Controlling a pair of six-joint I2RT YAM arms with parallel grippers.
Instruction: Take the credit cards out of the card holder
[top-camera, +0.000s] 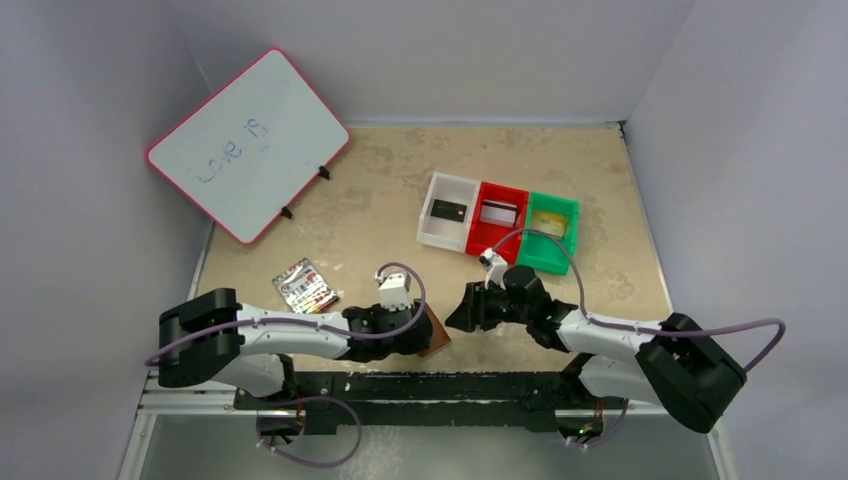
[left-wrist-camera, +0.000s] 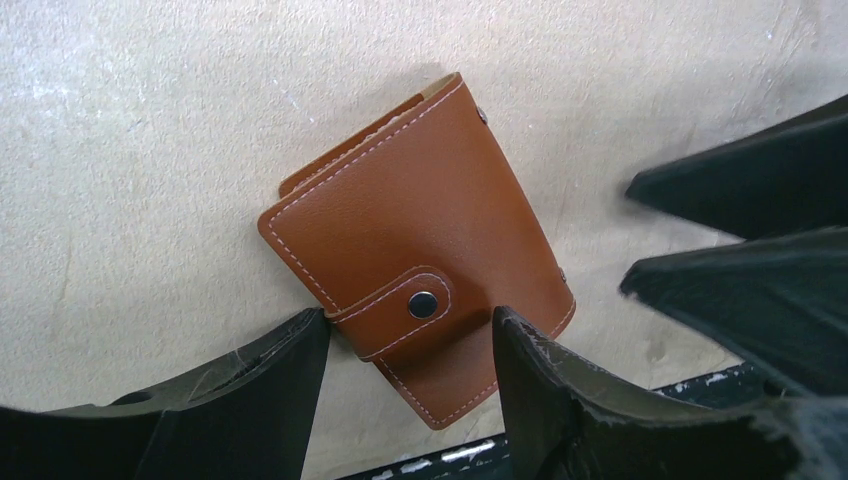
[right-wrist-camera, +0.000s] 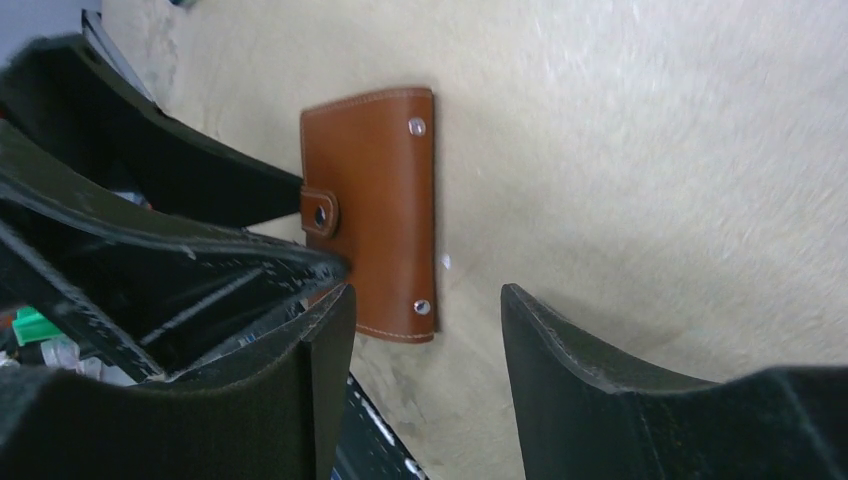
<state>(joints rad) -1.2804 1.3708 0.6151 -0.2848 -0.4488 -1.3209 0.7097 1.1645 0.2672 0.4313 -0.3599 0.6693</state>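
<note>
The brown leather card holder (top-camera: 437, 338) lies shut and snapped on the table near the front edge. My left gripper (top-camera: 424, 334) is open just over it. In the left wrist view its fingers (left-wrist-camera: 290, 370) stand on either side of the snap tab of the holder (left-wrist-camera: 400, 230). My right gripper (top-camera: 463, 313) is open and empty just right of the holder (right-wrist-camera: 375, 200). A black card (top-camera: 447, 211) lies in the white bin, a silvery grey card (top-camera: 499, 213) in the red bin and a gold-tan card (top-camera: 553, 222) in the green bin.
The white bin (top-camera: 432, 236), red bin (top-camera: 477, 244) and green bin (top-camera: 535, 262) stand in a row behind the grippers. A white pack with rainbow stripes (top-camera: 305, 286) lies at the left. A pink-edged whiteboard (top-camera: 250, 140) leans at the back left. The black base rail (top-camera: 420, 385) runs along the front edge.
</note>
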